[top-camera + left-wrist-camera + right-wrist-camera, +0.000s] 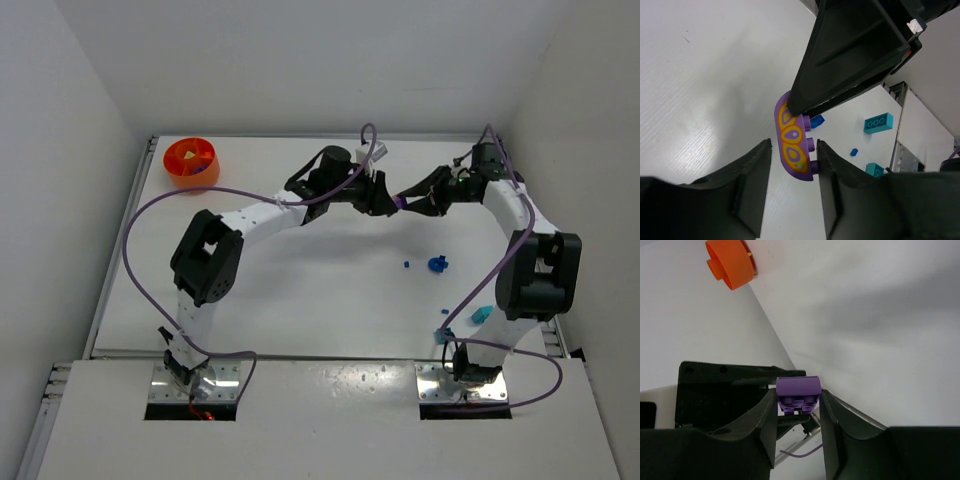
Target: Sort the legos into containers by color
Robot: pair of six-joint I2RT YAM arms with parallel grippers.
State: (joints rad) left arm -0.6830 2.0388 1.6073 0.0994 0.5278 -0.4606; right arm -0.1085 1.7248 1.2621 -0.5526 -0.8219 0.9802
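Both arms reach to same spot above far middle of bench [300,300]. Right hand [797,399] clamped on purple brick [798,388], which has orange-yellow ovals on one face. Left hand [794,150] opposite, fingers apart, one each side of same brick, very close; cannot tell if they press it. On bench nearer than hands, right side: blue brick [437,264], tiny blue bit [407,264], teal bricks [481,314]. Orange bowl [178,178] well apart, left of left hand, far left corner.
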